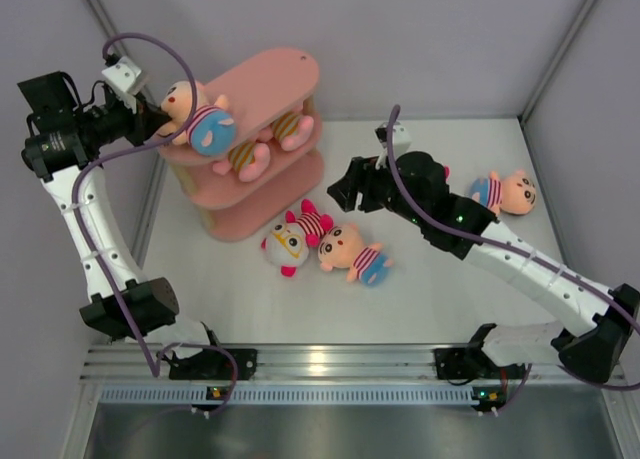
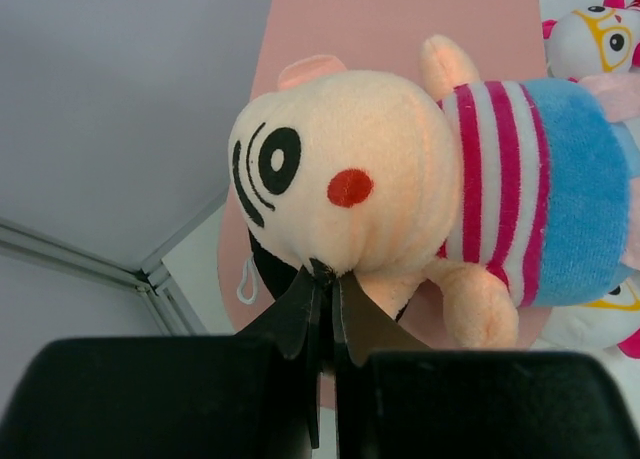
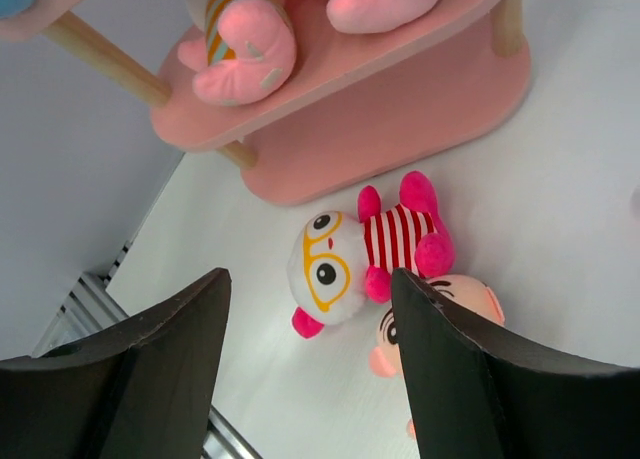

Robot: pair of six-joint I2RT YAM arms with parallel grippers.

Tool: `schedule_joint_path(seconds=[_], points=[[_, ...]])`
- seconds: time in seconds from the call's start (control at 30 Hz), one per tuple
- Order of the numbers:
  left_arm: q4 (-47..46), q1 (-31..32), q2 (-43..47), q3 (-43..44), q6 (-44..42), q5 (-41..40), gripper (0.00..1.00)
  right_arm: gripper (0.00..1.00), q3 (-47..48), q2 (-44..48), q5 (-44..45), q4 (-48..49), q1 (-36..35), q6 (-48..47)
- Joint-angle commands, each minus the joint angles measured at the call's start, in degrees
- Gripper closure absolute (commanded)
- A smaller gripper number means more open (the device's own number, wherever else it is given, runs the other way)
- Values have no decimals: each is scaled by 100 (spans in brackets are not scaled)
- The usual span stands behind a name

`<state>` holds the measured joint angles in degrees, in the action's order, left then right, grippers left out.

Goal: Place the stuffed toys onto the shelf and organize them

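Holding, over the left end of the top board of the pink three-tier oval-board shelf [image 1: 275, 79]: one peach plush doll with magenta-striped top and blue pants [image 1: 200, 119], carried by the left gripper [image 1: 158, 124]. Its fingers are pressed together on a pinch of fabric under the doll's head, and the doll lies on its side, pants toward the shelf's middle. Whether it rests on the board or hangs just above it cannot be told. On the shelf's middle tier: two pink plush toys with striped bodies [image 1: 245, 159], side by side, feet out past the front edge. On the white table [image 1: 450, 279] just in front of the shelf: one white-faced plush doll with yellow spectacles, red-striped top and pink limbs [image 1: 290, 241], and touching it on the side away from the shelf, a second peach plush doll [image 1: 352, 251]. Well to the right of the shelf: a third peach plush doll [image 1: 508, 191]. The right gripper [image 1: 340, 194] hovers above the pair in front of the shelf, fingers wide apart and holding nothing. Handling, by judgement: light, soft and squashable, with a napped cloth that is not slippery and nothing to break. The big head makes each doll top-heavy and likely to roll or flop on release unless it is laid flat. The best hold is a deep squeeze across the head or the striped torso, since the limbs look too thin and floppy to steer by.
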<state>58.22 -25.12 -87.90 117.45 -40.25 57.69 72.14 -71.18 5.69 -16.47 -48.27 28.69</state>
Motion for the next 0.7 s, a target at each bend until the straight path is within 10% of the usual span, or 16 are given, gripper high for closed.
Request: schedule_joint_path(seconds=[0.0,0.3,0.67], points=[[102,-19,-184,278,-132,50,100,34,-243,341,-24,213,151,119],[102,60,-254,322,-291,-697,33,29,-376,411,-86,21,274,23],[-74,60,-140,402,79,-1181,28,25,-1614,781,-68,-621,810,-82]])
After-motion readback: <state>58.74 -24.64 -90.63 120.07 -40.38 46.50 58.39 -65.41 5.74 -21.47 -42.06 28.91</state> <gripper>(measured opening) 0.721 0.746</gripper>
